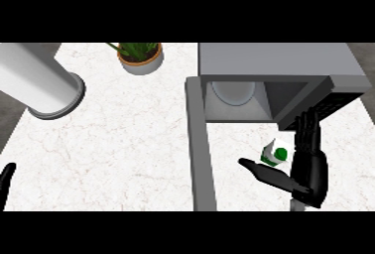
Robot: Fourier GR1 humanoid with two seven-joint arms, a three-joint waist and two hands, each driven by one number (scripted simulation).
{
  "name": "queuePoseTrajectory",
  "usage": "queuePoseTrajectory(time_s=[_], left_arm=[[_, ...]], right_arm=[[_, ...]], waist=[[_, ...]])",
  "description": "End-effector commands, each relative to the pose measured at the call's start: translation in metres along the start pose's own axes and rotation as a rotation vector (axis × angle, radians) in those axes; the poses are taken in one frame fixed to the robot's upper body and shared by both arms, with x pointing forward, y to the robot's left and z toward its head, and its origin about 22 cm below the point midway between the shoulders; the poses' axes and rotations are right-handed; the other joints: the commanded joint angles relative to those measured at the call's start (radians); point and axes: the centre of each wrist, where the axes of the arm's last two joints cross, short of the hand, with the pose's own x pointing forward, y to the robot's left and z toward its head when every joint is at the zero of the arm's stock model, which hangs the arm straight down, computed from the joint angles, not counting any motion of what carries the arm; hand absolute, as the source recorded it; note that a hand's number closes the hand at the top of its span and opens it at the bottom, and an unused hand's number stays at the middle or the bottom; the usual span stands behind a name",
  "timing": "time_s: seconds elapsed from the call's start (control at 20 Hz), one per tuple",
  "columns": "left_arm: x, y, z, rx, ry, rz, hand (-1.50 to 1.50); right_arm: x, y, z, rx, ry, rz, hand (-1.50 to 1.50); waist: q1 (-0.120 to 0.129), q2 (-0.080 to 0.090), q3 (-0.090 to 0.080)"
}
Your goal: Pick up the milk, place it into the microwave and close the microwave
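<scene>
The milk is a small white carton with a green round mark, standing on the counter just in front of the microwave's opening. My right hand is open right beside it, fingers straight and pointing toward the microwave on the carton's right, thumb stretched out below it; I cannot tell whether it touches the carton. The grey microwave stands at the upper right, its cavity showing a round turntable. Its door is swung open toward me, seen edge-on as a long grey strip. A bit of my left hand shows at the left edge.
A potted plant stands at the back, left of the microwave. A large white cylinder lies at the upper left. White marble counter spreads between the door and the left edge.
</scene>
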Motion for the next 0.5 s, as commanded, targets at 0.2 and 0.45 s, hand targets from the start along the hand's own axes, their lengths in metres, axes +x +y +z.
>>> queuePoseTrajectory(time_s=[0.2, 0.45], left_arm=[[0.005, 0.007, -0.003, 0.002, 0.001, -0.012, -1.5], [0.016, -0.008, 0.01, 0.005, -0.003, 0.002, -1.5]], right_arm=[[-0.041, -0.042, 0.015, -0.034, 0.038, 0.015, -1.5], [-0.06, -0.066, 0.011, 0.0, 0.024, 0.045, -1.5]], waist=[[-0.002, 0.0, 0.0], [0.001, 0.0, 0.0]])
